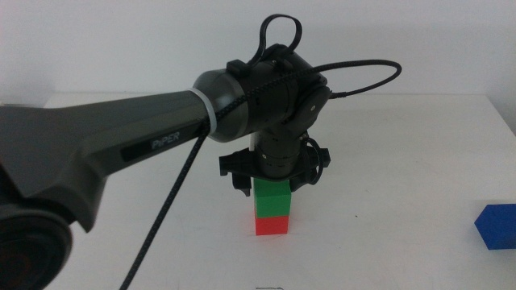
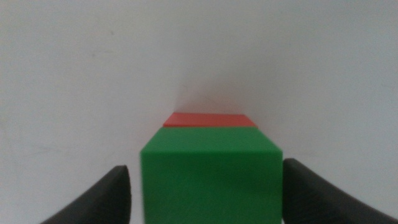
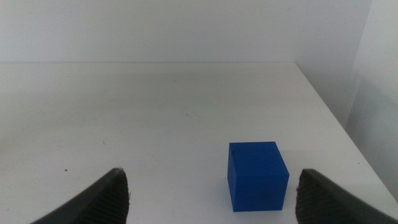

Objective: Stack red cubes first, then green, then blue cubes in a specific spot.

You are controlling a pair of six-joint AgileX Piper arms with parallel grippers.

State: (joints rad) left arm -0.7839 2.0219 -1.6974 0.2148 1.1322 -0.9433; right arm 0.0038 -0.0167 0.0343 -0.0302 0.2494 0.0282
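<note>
The green cube (image 1: 272, 198) sits on the red cube (image 1: 272, 225) near the table's middle, edges roughly lined up. My left gripper (image 1: 272, 182) hangs over the stack from above, its jaws on either side of the green cube's upper part. In the left wrist view the green cube (image 2: 210, 180) fills the space between the jaws of the left gripper (image 2: 205, 199), with a thin gap on each side, and the red cube (image 2: 210, 119) shows beyond it. The blue cube (image 1: 495, 227) lies alone at the right edge. My right gripper (image 3: 211, 186) is open well back from and above the blue cube (image 3: 257, 175).
The white tabletop (image 1: 387, 161) runs around the stack. The left arm's grey body (image 1: 121, 145) and its black cable (image 1: 173, 201) cross the left half of the middle view. The table's right edge (image 3: 339, 124) runs close to the blue cube.
</note>
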